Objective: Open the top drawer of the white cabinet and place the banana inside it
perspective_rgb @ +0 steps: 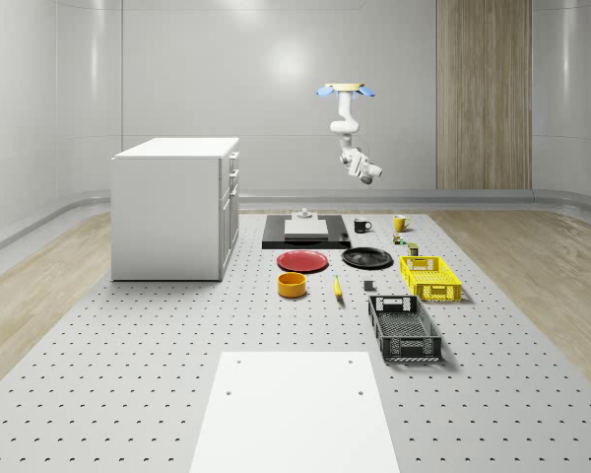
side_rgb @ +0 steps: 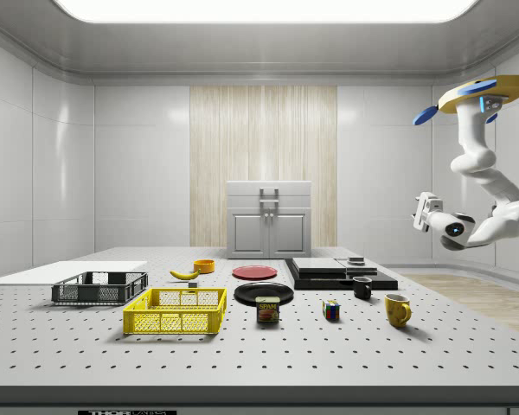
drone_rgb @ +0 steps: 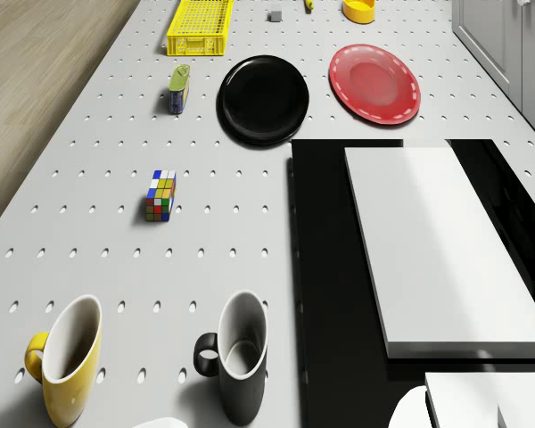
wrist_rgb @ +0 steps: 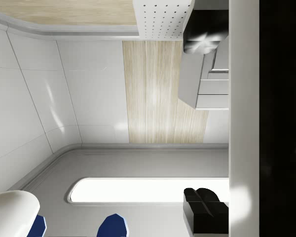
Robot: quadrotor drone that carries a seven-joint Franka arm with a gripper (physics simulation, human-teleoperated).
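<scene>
The white cabinet (perspective_rgb: pixel 172 207) stands at the table's far left in the whole-scene view, its drawers shut and their handles (side_rgb: pixel 269 198) facing the middle of the table. The banana (perspective_rgb: pixel 337 287) lies on the table beside an orange bowl (perspective_rgb: pixel 292 285), and appears too in the side view (side_rgb: pixel 185 274). My drone (perspective_rgb: pixel 347 91) hovers high over the table's far end, above the mugs. The arm hangs bent below it. The gripper (perspective_rgb: pixel 370 173) is in the air, far from both cabinet and banana, and holds nothing. It points towards the cabinet (side_rgb: pixel 269 220) in the side view.
A black tray (perspective_rgb: pixel 340 239) bearing a white block lies below the drone. Around it are a black mug (drone_rgb: pixel 234 355), a yellow mug (drone_rgb: pixel 68 357), a puzzle cube (drone_rgb: pixel 160 195), a can (drone_rgb: pixel 178 87), a red plate (perspective_rgb: pixel 302 260), a black plate (perspective_rgb: pixel 366 258), a yellow basket (perspective_rgb: pixel 429 277) and a black basket (perspective_rgb: pixel 404 327).
</scene>
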